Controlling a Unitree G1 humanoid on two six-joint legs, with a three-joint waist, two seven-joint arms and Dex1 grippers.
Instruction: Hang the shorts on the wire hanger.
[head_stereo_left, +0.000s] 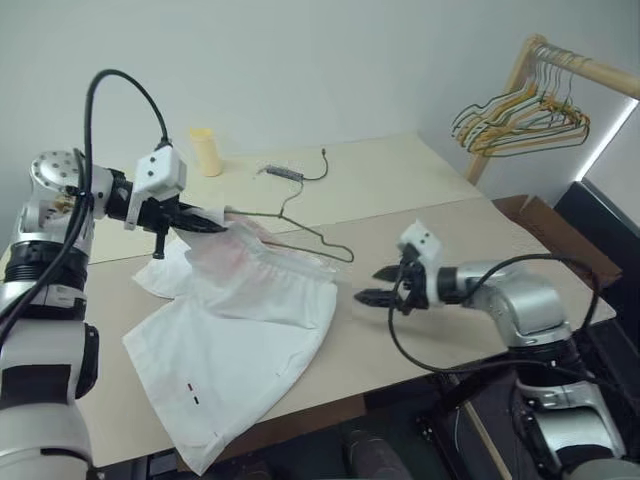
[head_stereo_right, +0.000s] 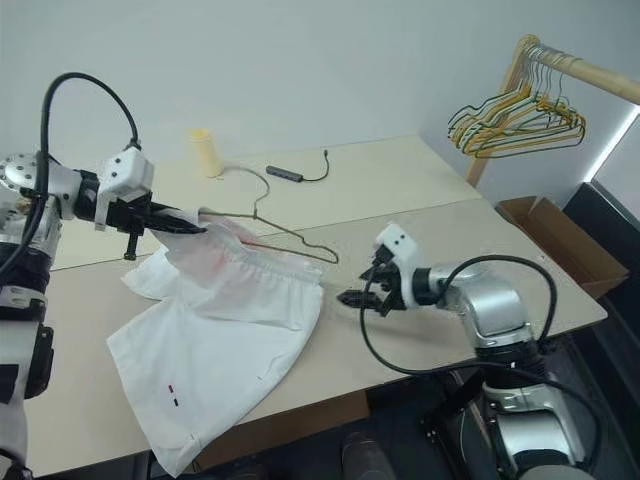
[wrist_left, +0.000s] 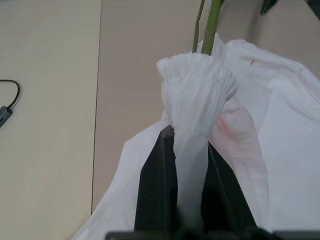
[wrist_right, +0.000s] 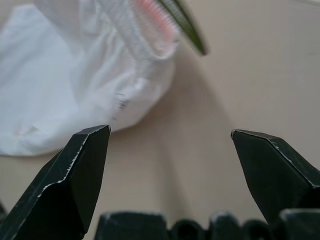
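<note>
White shorts (head_stereo_left: 240, 320) lie on the table (head_stereo_left: 420, 180), waistband pinched tight and lifted by the left gripper (head_stereo_left: 205, 221). The wire hanger (head_stereo_left: 300, 235) runs through them. The right gripper (head_stereo_left: 378, 285) hovers spread wide, empty.

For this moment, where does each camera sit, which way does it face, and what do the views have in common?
Left eye and right eye views: on the head, facing forward and down at the table; both arms show.
Left wrist view: along the left gripper, shut on the waistband of the shorts, beside the wire hanger.
Right wrist view: along the open right gripper, facing the waistband end.
Shared: all views show the shorts and hanger.
</note>
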